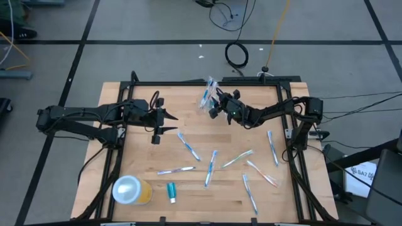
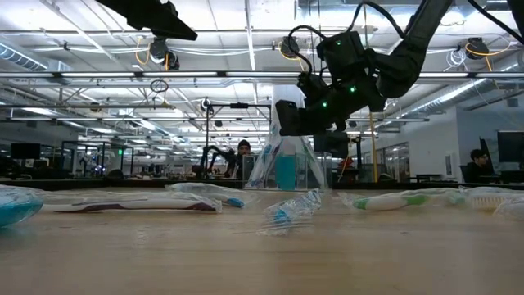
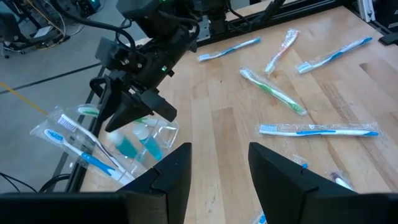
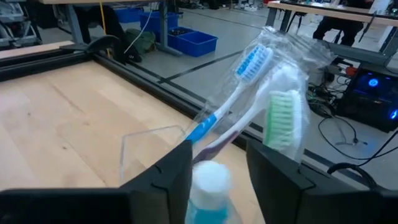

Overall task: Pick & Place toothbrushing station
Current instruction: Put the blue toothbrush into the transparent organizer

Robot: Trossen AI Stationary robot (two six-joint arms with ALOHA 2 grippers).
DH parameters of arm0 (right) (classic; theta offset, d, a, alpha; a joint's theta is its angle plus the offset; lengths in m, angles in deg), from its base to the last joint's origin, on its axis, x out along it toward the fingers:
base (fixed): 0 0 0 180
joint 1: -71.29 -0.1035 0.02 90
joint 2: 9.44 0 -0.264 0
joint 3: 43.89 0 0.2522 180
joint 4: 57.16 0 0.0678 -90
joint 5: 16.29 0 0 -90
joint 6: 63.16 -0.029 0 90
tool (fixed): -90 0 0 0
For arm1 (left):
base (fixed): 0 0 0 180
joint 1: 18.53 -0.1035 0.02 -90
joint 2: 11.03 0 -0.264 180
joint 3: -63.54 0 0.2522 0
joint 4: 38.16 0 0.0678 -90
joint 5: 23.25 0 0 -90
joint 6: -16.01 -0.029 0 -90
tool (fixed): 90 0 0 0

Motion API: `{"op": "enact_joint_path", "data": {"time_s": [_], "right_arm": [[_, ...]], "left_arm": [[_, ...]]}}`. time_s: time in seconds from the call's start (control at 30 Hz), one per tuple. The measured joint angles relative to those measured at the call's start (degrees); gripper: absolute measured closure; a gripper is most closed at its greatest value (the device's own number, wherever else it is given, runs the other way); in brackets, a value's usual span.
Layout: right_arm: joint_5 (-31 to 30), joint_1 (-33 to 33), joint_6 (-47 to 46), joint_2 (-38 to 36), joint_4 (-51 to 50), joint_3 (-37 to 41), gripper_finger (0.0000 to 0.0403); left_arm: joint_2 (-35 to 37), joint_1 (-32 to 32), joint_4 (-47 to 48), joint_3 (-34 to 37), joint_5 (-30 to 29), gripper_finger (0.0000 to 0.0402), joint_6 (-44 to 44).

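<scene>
My right fingers [image 1: 218,104] hang over the clear cup [image 3: 144,138] at the counter's [image 1: 144,150] twelve o'clock edge, just above its rim. They stand apart with a teal tube [image 4: 210,193] directly below the gap, its white cap up and its long axis upright; whether the pads touch it I cannot tell. Three wrapped toothbrushes [image 4: 264,84] already lean in the cup, heads up, tilting out toward twelve o'clock.

The rest of the brushes lie flat across the middle and the four o'clock side of the counter — most with their long axes running roughly eleven to five or one to seven. A second teal tube [image 1: 171,191] lies near the six o'clock edge, beside the orange-yellow cup [image 1: 130,190] at seven.

My left fingers [image 1: 156,124] wait at about nine o'clock, parted and empty, pointing toward three. The nearest loose brush [image 1: 188,146] lies just off them toward four o'clock, so I judge the left arm closer to it, while the right sits over the cup.
</scene>
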Motion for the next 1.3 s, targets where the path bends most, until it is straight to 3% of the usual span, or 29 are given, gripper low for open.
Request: {"op": "enact_joint_path", "data": {"time_s": [0.47,0.73,0.87,1.07,1.3], "right_arm": [[0.29,-0.98,2.78,-0.54,1.63,-0.07,0.0200],[11.95,-6.06,3.85,-5.25,-0.84,-0.11,0.0201],[14.74,-10.43,1.40,-6.96,-7.97,-0.11,0.0202],[18.29,-17.00,-0.34,-9.57,-26.26,-0.11,0.0202],[16.54,-22.92,-8.59,-17.49,-50.32,-0.11,0.0202]], "left_arm": [[0.00,0.00,0.02,0.00,0.00,0.0236,0.02],[0.00,0.00,0.03,0.00,-0.01,0.0236,0.04],[0.00,0.00,0.03,-0.01,-0.01,0.0236,0.04],[0.00,0.00,0.04,-0.01,-0.01,0.0236,0.37],[0.00,0.00,0.04,-0.02,-0.01,0.0236,0.37]]}}
